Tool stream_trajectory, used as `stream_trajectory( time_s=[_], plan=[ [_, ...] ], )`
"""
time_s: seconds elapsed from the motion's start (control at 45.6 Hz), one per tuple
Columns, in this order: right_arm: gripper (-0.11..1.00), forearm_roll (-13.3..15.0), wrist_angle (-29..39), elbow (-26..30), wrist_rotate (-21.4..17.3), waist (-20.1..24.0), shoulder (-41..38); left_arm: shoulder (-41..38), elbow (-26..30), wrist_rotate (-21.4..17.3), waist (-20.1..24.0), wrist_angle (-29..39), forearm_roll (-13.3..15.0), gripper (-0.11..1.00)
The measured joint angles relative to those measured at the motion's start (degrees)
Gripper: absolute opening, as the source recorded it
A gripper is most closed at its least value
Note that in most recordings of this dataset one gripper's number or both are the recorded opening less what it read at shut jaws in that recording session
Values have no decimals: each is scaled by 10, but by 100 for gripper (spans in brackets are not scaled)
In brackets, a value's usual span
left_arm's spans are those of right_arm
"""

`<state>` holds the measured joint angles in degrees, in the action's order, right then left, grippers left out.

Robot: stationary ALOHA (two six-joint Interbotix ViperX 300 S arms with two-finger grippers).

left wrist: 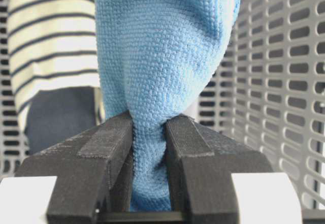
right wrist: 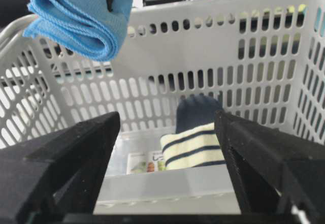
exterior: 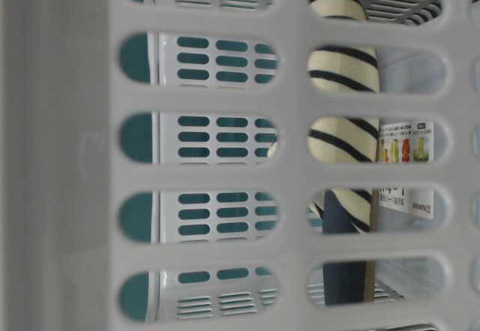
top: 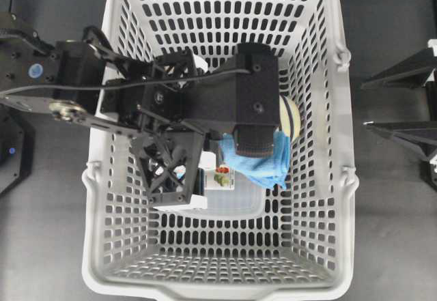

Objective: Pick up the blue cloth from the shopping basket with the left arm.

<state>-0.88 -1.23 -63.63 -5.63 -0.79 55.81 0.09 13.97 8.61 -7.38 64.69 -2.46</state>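
- The shopping basket (top: 321, 110) is a light-grey plastic one with slotted walls and floor; it fills the middle of the overhead view and sits on a dark counter (top: 389, 212).
- The left arm (top: 75, 76) reaches in from the left edge of the overhead view, across the basket's rim and over its interior.
- The left end effector (left wrist: 148, 132) is clenched on the blue cloth (left wrist: 162, 56). In the left wrist view, the two black fingers (left wrist: 106, 142) pinch a narrow neck of the cloth, and the rest of the fabric spreads out wider beyond them.
- In the right wrist view, the blue cloth (right wrist: 76, 18) hangs as a folded bundle level with the top of the basket's far wall, clear of the things on the basket floor.
- In the overhead view, the blue cloth (top: 263, 164) shows just right of the basket's centre, partly covered by the arm's black housing.
- A navy-and-cream striped fabric roll (right wrist: 195, 142) stands inside the basket, below the cloth and apart from it. The table-level view shows it behind the slotted wall.
- A clear plastic box (top: 232, 198) with a printed label lies on the basket floor beside the roll.
- The right end effector (right wrist: 167, 148) is released, its black fingers standing wide apart. It sits outside the basket on the right side of the overhead view, holding nothing.
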Motion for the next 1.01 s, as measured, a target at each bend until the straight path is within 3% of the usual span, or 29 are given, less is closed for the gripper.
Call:
stream_trajectory(
  time_s=[1.01],
  plan=[
    [73, 0, -25, -1, 0, 0, 2, 0, 0, 2, 1, 1, 0, 15]
  ],
)
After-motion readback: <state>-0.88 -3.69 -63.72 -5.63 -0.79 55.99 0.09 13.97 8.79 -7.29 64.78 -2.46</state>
